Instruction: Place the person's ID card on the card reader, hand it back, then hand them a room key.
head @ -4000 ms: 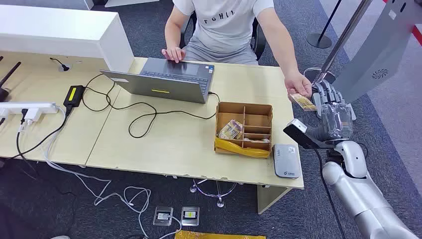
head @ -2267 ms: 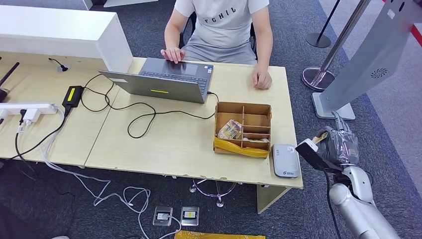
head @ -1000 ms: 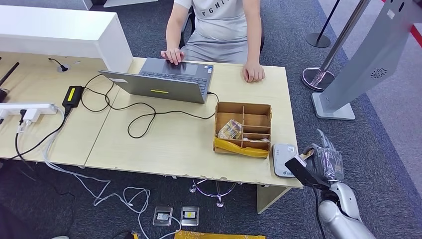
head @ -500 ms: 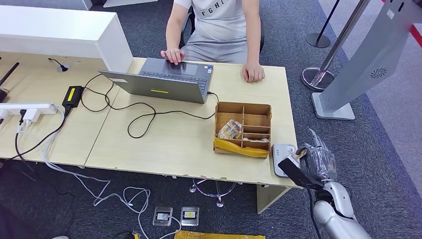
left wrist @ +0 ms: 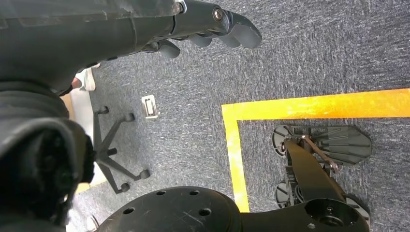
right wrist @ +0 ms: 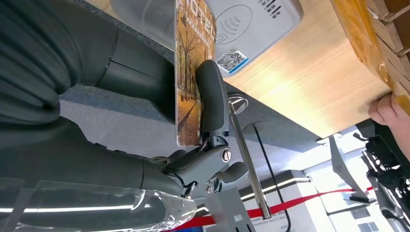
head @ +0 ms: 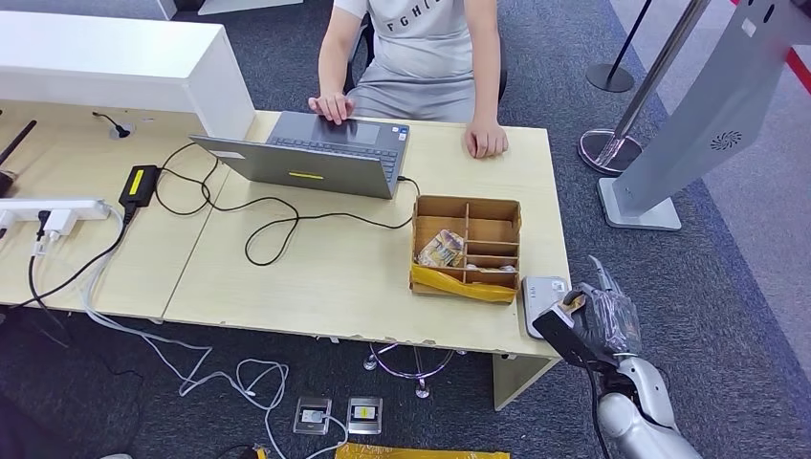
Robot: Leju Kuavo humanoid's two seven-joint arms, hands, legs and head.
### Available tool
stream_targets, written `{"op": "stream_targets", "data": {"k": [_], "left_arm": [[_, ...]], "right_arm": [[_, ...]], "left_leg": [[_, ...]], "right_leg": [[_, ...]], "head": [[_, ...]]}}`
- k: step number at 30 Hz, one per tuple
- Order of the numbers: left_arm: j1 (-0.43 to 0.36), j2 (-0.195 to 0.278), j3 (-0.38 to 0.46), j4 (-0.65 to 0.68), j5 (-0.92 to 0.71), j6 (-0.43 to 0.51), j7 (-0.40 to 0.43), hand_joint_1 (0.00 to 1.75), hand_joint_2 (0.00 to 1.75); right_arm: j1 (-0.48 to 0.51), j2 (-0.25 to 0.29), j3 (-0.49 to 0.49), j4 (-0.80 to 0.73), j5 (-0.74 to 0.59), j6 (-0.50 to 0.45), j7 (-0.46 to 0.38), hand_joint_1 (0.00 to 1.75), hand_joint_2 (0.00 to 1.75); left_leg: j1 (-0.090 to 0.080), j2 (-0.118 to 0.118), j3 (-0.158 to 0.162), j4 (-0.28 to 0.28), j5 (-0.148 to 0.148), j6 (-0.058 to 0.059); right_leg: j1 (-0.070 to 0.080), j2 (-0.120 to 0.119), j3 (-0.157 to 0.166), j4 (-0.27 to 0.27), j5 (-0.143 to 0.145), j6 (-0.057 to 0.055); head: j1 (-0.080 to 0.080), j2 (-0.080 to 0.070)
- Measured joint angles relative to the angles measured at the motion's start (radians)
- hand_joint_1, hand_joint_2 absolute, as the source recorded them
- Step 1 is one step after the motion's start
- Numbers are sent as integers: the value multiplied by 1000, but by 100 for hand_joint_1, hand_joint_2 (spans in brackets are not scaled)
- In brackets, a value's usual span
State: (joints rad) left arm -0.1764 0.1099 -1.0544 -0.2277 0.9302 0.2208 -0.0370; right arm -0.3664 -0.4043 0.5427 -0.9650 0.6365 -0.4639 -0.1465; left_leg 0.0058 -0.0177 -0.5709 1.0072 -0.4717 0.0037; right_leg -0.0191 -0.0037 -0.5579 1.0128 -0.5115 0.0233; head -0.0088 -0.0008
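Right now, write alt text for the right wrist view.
The right hand pinches a hotel card with a tree-lined scene, held just short of the grey card reader at the wooden desk's edge.

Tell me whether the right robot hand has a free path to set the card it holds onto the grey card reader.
Probably yes. The right robot hand grips the picture-printed card right beside the grey card reader, whose top lies bare at the table corner.

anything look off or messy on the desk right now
One thing: the cardboard organizer has yellow tape sagging loose along its front edge, as if patched. The black laptop cable loops untidily across the desk.
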Motion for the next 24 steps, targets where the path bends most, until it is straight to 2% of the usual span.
{"op": "stream_targets", "data": {"k": [9,14,24], "left_arm": [[0,-1,-1,0,-6,-10,1,0,0],[0,2,-2,0,-12,-35,10,0,0],[0,3,-8,0,17,-75,33,0,0]], "right_arm": [[-2,9,12,0,-73,-4,-9,175,175],[-15,14,14,-13,-142,30,-6,175,175],[-93,22,-42,-219,-241,129,45,175,175]], "left_leg": [[0,0,0,0,0,0],[0,0,0,0,0,0],[0,0,0,0,0,0]], "right_leg": [[0,0,0,0,0,0],[0,0,1,0,0,0],[0,0,0,0,1,0]], "head": [[0,0],[0,0],[0,0]]}}
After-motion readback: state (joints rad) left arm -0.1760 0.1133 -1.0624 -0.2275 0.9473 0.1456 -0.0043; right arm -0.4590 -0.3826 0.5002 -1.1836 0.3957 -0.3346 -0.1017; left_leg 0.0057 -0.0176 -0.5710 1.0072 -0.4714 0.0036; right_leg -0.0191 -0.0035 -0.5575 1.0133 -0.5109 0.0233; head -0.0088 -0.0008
